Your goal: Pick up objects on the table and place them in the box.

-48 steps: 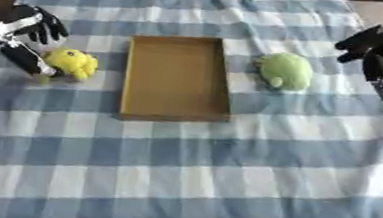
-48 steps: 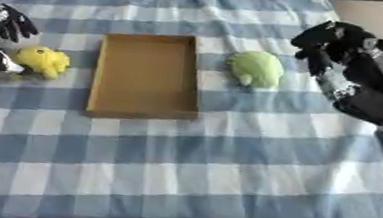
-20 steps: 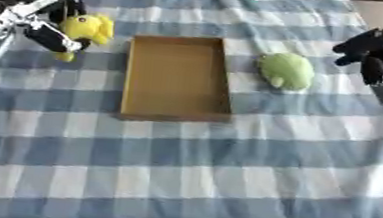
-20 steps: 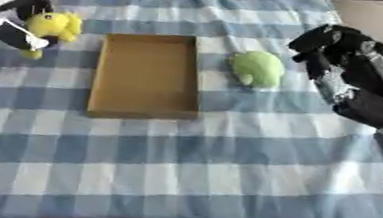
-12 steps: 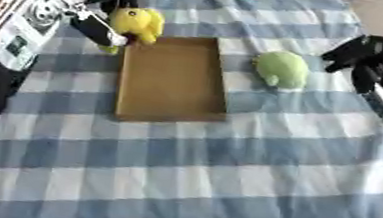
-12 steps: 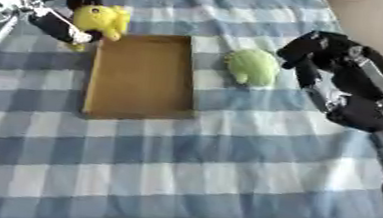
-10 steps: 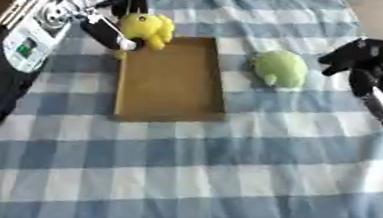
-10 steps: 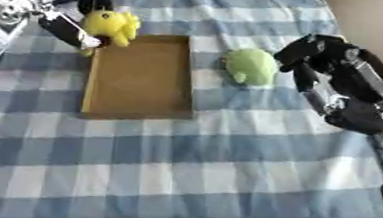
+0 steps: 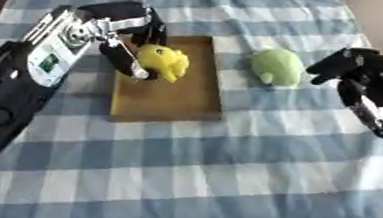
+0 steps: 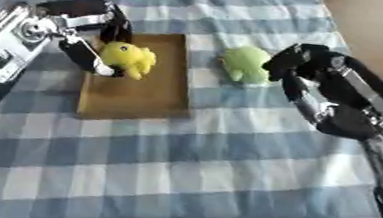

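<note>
Showing more of the right arm, the right eye view has the right hand (image 10: 294, 60) open, empty, just right of the green toy (image 10: 245, 63) on the worktop (image 10: 226, 149). The left hand (image 9: 135, 43) grasps the yellow toy (image 9: 164, 62) over the box (image 9: 165, 96), the toy's long axis running side to side.

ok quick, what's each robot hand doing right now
Left robot hand: closed on the yellow toy, over the box.
Right robot hand: fingers open, holding nothing, beside the green toy.
</note>
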Available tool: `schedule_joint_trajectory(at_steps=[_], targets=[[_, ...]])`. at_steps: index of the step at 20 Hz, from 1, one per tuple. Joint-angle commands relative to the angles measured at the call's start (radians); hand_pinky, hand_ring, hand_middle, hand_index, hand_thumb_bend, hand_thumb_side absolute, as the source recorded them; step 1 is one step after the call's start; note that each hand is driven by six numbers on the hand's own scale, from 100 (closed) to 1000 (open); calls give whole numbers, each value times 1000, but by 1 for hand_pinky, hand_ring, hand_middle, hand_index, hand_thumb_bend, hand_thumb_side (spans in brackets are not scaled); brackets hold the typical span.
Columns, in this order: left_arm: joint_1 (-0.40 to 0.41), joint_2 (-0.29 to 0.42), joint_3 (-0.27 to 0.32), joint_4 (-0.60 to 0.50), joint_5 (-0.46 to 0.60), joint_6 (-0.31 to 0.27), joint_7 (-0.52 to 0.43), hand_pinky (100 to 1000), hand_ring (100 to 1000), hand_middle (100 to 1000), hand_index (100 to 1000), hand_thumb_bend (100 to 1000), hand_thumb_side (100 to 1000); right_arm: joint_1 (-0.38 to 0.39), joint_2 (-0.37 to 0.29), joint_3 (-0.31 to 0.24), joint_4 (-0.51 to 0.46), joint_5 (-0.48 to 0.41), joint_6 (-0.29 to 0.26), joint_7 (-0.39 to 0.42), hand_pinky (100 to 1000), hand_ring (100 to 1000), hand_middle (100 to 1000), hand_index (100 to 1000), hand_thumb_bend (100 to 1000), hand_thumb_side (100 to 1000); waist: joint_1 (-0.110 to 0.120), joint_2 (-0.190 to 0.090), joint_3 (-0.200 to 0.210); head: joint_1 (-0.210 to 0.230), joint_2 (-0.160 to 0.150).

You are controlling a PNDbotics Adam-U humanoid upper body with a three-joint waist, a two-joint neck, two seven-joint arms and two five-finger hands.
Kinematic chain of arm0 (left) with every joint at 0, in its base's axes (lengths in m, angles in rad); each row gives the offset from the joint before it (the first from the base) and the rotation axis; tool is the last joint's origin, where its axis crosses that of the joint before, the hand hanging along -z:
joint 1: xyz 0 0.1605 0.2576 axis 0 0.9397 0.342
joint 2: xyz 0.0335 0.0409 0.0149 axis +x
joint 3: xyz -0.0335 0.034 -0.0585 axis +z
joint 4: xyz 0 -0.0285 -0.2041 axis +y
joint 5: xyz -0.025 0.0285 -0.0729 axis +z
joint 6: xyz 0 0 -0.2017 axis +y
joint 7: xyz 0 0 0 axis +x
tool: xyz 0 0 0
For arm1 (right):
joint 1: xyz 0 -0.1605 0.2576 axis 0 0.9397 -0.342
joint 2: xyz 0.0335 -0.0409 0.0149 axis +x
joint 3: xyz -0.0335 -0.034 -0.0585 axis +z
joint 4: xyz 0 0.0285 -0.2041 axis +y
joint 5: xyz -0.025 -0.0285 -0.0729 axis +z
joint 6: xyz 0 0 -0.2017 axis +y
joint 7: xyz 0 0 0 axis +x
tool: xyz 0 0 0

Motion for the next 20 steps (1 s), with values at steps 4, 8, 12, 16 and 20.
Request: schedule_joint_trajectory(at_steps=[4, 8, 12, 16, 20], targets=[[1, 21, -17, -12, 30, 5, -59, 534, 480, 482, 667, 529, 100, 2, -10, -1, -8, 15, -5, 14, 698, 771, 647, 639, 100, 554, -5, -14, 5, -7, 6], [7, 29, -25, -20, 43, 13, -85, 560, 508, 520, 712, 557, 104, 5, -9, 1, -6, 19, -9, 25, 700, 769, 643, 638, 100, 559, -5, -15, 7, -11, 6], [10, 36, -26, -35, 44, 24, -92, 606, 560, 582, 758, 656, 156, 4, -10, 2, -4, 22, -12, 32, 700, 771, 647, 645, 100, 562, -6, -16, 9, -13, 5], [12, 45, -17, -65, 54, 33, -75, 628, 584, 608, 770, 751, 208, 1, -16, -3, -2, 24, -14, 25, 699, 771, 647, 652, 100, 556, -9, -16, 13, -16, 4], [18, 71, 24, -125, 95, 64, -25, 614, 566, 586, 756, 770, 220, -9, -42, -10, -6, 21, -22, 9, 699, 770, 647, 655, 100, 538, -13, -16, 23, -23, 4]])
